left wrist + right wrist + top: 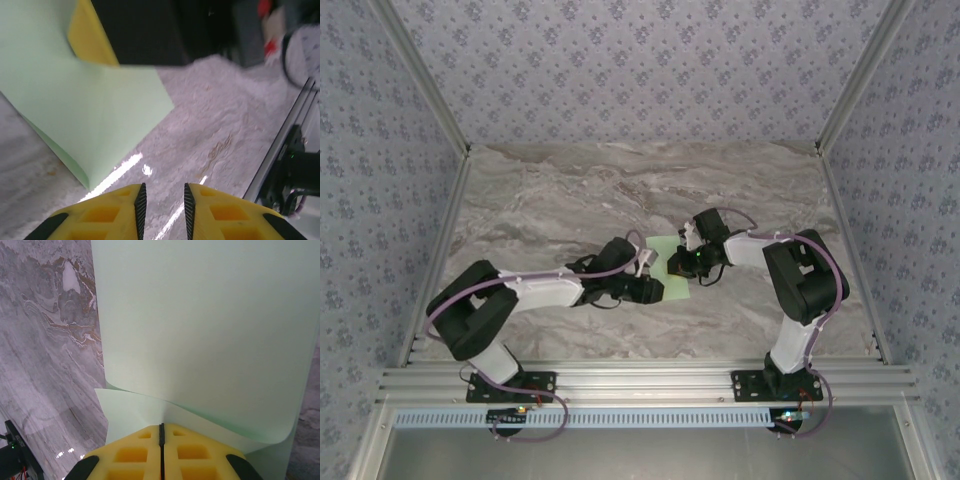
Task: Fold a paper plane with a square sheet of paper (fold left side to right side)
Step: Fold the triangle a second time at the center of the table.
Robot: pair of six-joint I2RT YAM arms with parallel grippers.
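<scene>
The square sheet of paper (663,246) is pale mint green and lies mid-table between both arms. In the right wrist view one part of the paper (200,330) curls up and over a flat lower layer. My right gripper (161,426) is shut on the paper's edge, where a soft crease runs into the jaws. From the left wrist the sheet (90,110) sits doubled over at upper left, with a yellow finger (87,37) of the right gripper against it. My left gripper (162,200) is open over bare marble just left of the paper, with nothing between its fingers. Both the left gripper (656,287) and the right gripper (688,265) meet at the sheet.
The marble tabletop (570,190) is enclosed by patterned walls and aluminium posts. A rail frame (640,380) runs along the near edge, and a rail (280,150) shows at the right of the left wrist view. The right arm's dark body (150,30) looms over the paper.
</scene>
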